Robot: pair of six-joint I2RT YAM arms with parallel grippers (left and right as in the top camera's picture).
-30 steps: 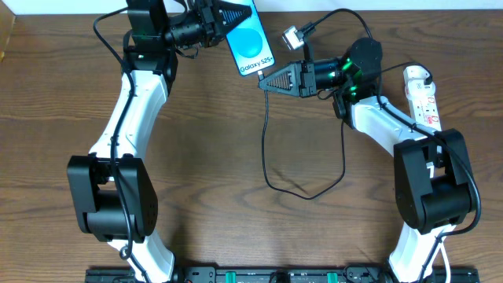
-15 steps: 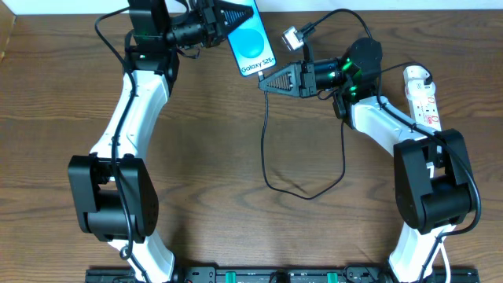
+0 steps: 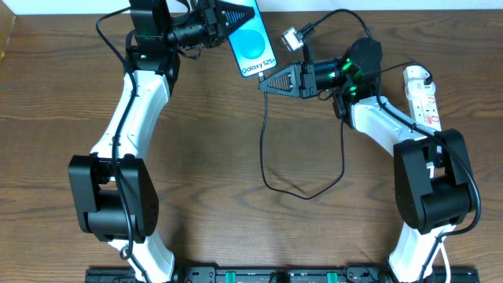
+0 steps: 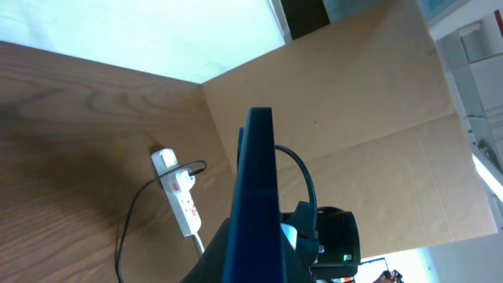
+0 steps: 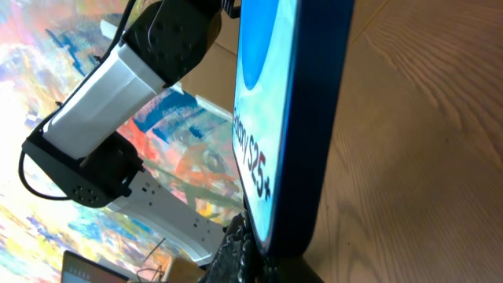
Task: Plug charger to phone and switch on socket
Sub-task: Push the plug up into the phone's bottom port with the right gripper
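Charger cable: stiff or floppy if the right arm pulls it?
Probably floppy: the charger lies in a loose curved loop on the table. Likely light, being thin, so its slack should trail the right gripper easily. Not apt to roll.

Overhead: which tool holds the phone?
The left tool, clamped on the phone at its far end. The right tool, at the near end, holds the charger instead.
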